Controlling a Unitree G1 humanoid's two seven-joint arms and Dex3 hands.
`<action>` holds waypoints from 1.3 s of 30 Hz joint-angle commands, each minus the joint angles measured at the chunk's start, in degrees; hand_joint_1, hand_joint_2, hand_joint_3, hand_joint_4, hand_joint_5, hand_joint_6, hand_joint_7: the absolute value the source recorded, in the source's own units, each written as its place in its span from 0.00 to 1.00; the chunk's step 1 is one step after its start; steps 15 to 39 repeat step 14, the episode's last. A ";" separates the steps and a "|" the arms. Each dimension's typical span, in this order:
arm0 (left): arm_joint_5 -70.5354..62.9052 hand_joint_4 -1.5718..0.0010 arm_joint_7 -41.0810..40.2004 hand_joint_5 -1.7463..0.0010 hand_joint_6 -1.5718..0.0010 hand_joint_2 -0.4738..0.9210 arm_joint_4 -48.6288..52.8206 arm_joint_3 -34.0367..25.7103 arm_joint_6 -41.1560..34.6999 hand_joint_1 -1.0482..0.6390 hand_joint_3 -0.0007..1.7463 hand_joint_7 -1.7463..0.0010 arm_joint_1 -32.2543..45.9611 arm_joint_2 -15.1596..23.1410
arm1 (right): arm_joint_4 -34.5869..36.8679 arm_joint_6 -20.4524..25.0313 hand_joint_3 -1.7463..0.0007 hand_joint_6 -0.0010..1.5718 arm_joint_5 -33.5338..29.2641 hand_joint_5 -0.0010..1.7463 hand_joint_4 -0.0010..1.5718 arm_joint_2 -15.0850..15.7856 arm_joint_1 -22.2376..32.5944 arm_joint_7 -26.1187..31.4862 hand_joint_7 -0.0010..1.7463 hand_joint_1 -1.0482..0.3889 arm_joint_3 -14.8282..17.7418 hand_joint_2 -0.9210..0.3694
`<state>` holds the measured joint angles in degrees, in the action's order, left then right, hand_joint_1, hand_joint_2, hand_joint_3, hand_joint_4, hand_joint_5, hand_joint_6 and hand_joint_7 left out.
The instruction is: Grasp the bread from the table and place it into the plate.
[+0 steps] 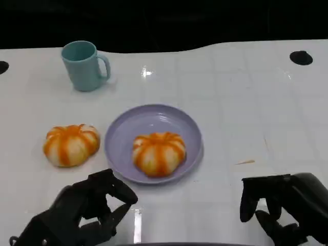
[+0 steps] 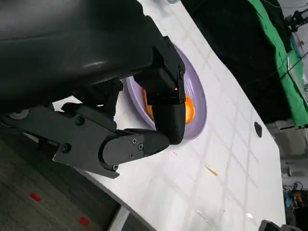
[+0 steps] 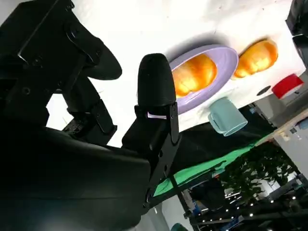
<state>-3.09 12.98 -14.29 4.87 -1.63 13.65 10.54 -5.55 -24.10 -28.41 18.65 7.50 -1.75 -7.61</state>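
One bread already sits in the lilac plate, slightly toward the robot's side of its centre. A second bread lies on the white desk just beside the plate's left rim, apart from it. A teal mug stands farther back, well clear of both.

The left hand hovers low at the near edge of the desk, a little nearer the robot than the loose bread; its fingers are closed and curved and hold nothing. The right hand waits at the lower right, well apart from the plate, fingers loosely bent and also empty.

Judging by this layout, the step in hand is the reach for the bread still on the desk, and the left hand is the natural one for it. It would do well to spread its fingers wider than the loaf, come down over its domed top, and close on the flanks gently, since the bread looks soft and could dent. The room left in the plate is on the far and left side, so the carry should be short and end there, not on top of the bread already placed
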 commanded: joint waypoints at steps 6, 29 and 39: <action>-0.15 0.55 0.32 0.00 0.60 0.96 1.99 -0.62 2.35 0.43 0.32 0.27 -0.28 1.27 | 1.72 -0.77 0.17 0.57 -0.83 1.00 0.61 0.30 -1.16 1.67 0.78 0.79 -0.07 0.60; 0.21 0.53 0.27 0.00 0.60 0.95 2.20 -0.63 2.45 0.43 0.32 0.27 -0.33 1.25 | 1.17 -0.06 0.17 0.58 -0.19 1.00 0.61 0.22 -1.23 1.05 0.78 0.80 0.04 0.60; 0.21 0.53 0.27 0.00 0.60 0.95 2.20 -0.63 2.45 0.43 0.32 0.27 -0.33 1.25 | 1.17 -0.06 0.17 0.58 -0.19 1.00 0.61 0.22 -1.23 1.05 0.78 0.80 0.04 0.60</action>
